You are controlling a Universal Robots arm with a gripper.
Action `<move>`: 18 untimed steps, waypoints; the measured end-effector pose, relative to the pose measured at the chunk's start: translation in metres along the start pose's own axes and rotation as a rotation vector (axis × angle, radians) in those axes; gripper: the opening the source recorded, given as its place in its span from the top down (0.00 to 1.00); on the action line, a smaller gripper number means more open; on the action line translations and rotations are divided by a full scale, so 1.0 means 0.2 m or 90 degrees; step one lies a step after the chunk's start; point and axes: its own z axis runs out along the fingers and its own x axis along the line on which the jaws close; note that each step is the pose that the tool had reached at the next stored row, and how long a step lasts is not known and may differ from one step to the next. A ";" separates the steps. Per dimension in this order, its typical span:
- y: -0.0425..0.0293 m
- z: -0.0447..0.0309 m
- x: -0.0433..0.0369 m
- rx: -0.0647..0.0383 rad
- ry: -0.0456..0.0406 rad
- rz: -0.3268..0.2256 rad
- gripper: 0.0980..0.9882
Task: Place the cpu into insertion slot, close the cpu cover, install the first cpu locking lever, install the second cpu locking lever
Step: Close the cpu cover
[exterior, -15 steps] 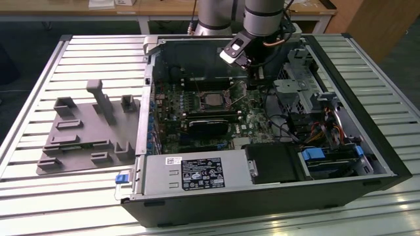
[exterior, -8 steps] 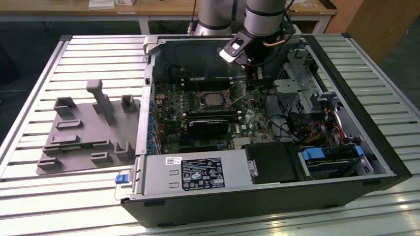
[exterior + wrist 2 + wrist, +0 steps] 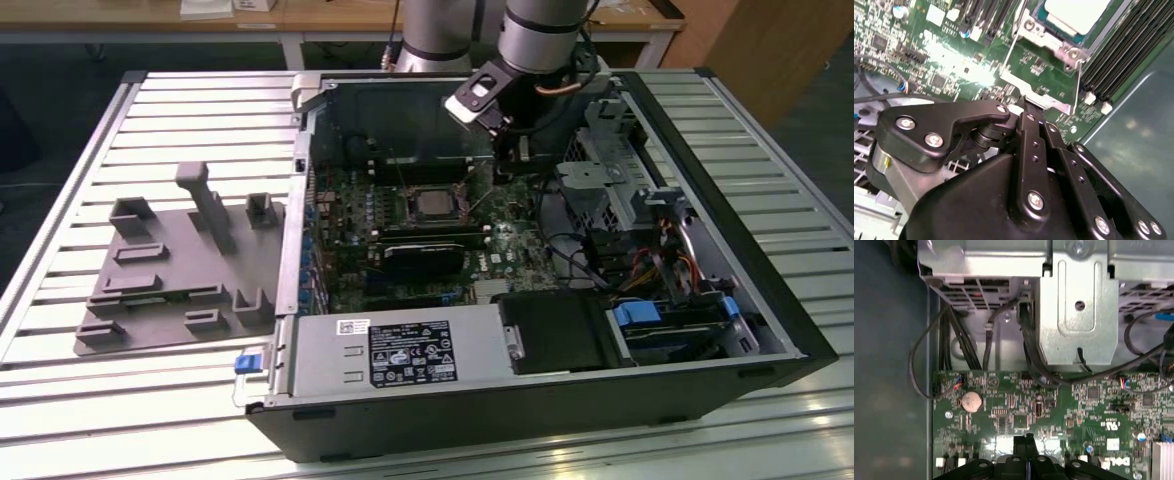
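Inside the open case [image 3: 291,250], the cpu [image 3: 1079,12] sits in the insertion slot [image 3: 403,203] — jaws pressed together just beside.

Cpu [image 3: 1076,12] partly beyond the second wrist view's edge; gripper [image 3: 1027,439] partly beyond the first wrist view's edge

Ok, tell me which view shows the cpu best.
The second wrist view: the cpu is close, its pale top large and plain, though cropped at the edge. The exterior view gives it small, amid the motherboard. The first wrist view faces board nearer the drive cage.
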 end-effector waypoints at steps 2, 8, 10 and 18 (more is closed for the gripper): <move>0.001 0.000 0.000 0.014 -0.0006 0.000 0.99; 0.004 0.001 0.000 0.042 -0.0018 -0.001 0.99; 0.004 0.001 0.000 0.042 -0.0018 -0.001 0.99; -0.027 0.003 0.000 0.042 -0.0016 -0.001 0.99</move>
